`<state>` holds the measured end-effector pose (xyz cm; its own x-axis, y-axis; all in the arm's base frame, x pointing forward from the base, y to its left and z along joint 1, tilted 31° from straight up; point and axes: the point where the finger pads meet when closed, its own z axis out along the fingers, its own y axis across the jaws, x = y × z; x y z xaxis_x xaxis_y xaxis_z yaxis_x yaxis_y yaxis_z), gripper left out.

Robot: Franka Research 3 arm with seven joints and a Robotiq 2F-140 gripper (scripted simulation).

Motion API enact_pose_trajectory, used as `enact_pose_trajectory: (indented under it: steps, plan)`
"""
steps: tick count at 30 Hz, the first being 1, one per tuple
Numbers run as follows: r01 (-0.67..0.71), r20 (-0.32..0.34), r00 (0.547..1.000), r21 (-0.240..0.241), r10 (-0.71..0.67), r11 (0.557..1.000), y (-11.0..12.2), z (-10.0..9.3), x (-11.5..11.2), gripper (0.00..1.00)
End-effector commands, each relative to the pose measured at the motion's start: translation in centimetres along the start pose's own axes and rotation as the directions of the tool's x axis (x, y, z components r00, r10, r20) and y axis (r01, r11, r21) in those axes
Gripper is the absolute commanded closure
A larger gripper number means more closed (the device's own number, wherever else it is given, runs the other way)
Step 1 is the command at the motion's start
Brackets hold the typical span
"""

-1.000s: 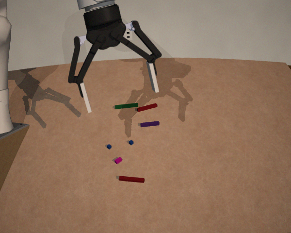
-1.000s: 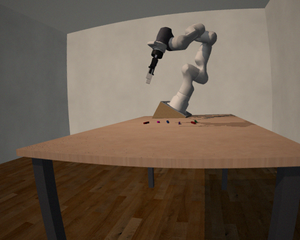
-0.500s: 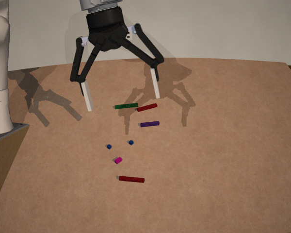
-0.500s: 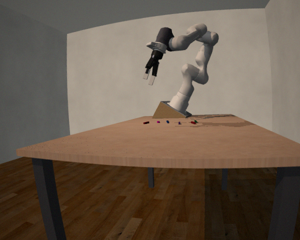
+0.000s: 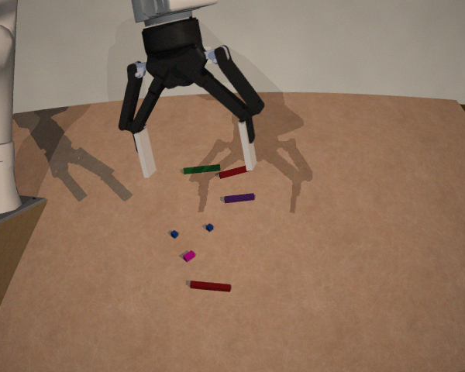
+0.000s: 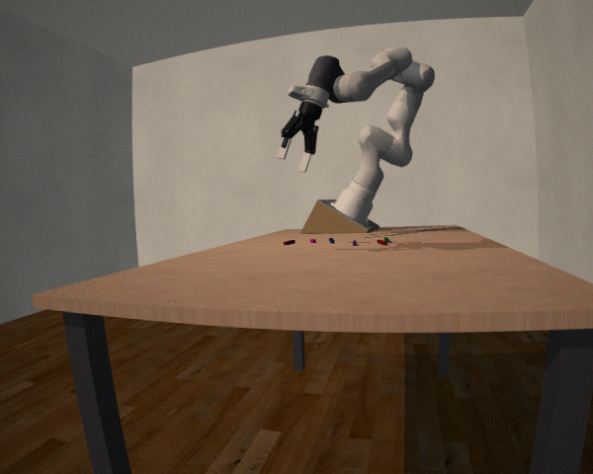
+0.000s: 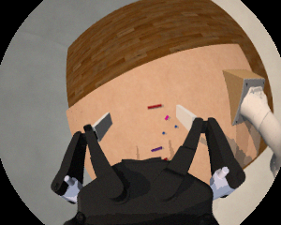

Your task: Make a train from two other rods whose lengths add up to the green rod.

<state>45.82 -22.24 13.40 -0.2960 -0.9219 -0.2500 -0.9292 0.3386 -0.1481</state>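
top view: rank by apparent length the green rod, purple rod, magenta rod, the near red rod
1. Near red rod, longest as seen, though it lies closest to the camera.
2. Green rod.
3. Purple rod.
4. Magenta rod, far the shortest.
Green lies farther back, so the order of the first two is unsure.

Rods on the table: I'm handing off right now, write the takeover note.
Gripper: jaws fully open, empty, high above the table.
Rods, all lying apart, no train begun: green rod nearly end to end with one red rod; purple rod just nearer the camera; two blue rods; magenta rod; second red rod nearest the camera.
Done: nothing.
Left: join red plus blue, or purple plus magenta, end to end, clear of the other rods; release.
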Motion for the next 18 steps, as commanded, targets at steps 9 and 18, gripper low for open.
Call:
enact_pose_trajectory:
  steps: [9, 18]
  plan:
    - [-0.295, -0.013, 0.956, -0.021, 0.294, 0.955, 0.2, 1.0, -0.3, 0.00]
    - [-0.447, -0.020, 0.894, -0.039, 0.447, 0.894, 0.5, 2.1, -0.6, 0.00]
